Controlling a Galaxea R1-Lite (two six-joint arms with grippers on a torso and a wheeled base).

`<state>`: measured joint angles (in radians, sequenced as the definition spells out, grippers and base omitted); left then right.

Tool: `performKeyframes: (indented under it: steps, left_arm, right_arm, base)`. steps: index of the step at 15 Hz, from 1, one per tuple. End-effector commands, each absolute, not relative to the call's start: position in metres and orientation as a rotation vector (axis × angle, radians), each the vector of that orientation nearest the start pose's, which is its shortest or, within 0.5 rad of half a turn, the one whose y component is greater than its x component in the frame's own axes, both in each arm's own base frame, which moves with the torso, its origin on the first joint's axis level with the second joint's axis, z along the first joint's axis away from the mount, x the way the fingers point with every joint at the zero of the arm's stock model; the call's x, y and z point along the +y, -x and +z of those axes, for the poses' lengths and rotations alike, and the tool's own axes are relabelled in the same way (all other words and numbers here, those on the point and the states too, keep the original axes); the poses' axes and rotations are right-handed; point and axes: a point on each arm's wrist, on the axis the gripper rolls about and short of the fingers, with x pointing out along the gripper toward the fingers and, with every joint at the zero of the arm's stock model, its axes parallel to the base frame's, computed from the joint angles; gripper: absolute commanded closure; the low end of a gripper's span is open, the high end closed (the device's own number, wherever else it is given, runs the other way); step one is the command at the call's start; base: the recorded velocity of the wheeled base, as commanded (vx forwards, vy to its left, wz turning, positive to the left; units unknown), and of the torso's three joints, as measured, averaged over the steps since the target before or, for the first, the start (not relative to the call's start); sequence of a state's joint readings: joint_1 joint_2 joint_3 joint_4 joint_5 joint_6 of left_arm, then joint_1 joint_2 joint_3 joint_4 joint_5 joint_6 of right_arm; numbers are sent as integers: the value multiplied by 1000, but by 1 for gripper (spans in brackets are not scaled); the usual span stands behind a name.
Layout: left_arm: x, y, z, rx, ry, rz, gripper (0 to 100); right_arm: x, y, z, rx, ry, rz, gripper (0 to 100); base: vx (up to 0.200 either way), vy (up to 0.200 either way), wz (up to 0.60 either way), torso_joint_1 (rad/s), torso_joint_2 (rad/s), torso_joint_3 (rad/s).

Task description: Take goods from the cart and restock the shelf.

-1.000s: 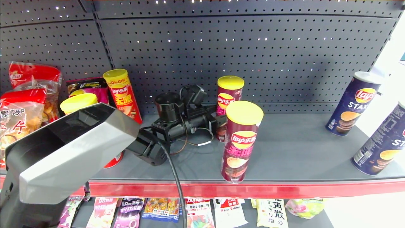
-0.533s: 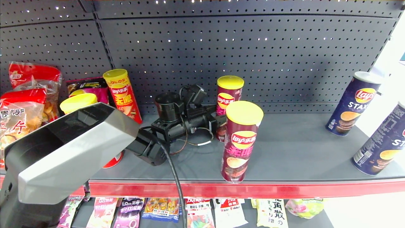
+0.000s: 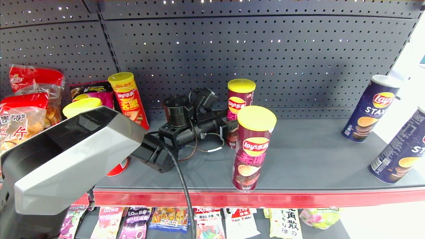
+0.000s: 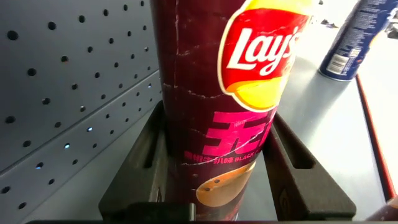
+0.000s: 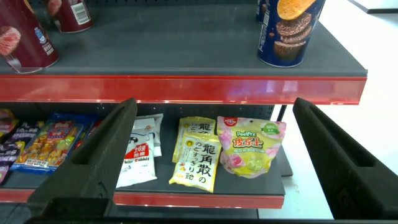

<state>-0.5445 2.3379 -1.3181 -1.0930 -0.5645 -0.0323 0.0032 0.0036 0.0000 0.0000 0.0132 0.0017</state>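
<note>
Now, left gripper [image 4: 217, 124] sits low on the shelf [image 3: 315, 159], jaws closed in on the maroon can [image 3: 240, 99]. One dark finger lies against each side of the can's lower half. Can is upright, base on the shelf board, close to the pegboard back [image 3: 265, 59]. Label between the jaws shows a round red-and-yellow logo, big pink characters under it and a chip picture lowest; the lid is yellow. To one side of the jaws, toward the shelf's front edge, a second maroon can [image 3: 254, 149] with the same label and lid stands free, near the held one but apart from it. Beyond the fingertips, well apart, a dark blue can [image 3: 370, 109] carries the same round logo over white lettering, with another blue can [image 3: 398, 149] nearer the front edge. Back behind the wrist stands a yellow-and-red can [image 3: 127, 99]. Right gripper [image 5: 214, 106] has its jaws spread wide, out in front of the shelf's red lip [image 5: 186, 87]. Through the gap, on the lower tier, lie a yellow-and-white bag [image 5: 198, 152] with dark characters and, just beside it, a pink-and-green bag [image 5: 252, 146].
</note>
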Motion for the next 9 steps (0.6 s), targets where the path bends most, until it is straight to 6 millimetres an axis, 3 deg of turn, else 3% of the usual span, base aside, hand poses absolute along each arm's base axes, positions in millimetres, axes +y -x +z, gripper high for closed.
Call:
performKeyframes:
  steps: [1, 9]
  left_arm:
    - [-249, -389, 118, -73, 28, -1108, 100]
    - [-250, -387, 118, -80, 12, -1111, 100]
  right_arm:
    - [0, 23, 76, 3, -2, 17, 0]
    - [0, 23, 76, 3, -2, 15, 0]
  base:
    - [0, 0, 0, 0, 0, 0]
    - [0, 0, 0, 0, 0, 0]
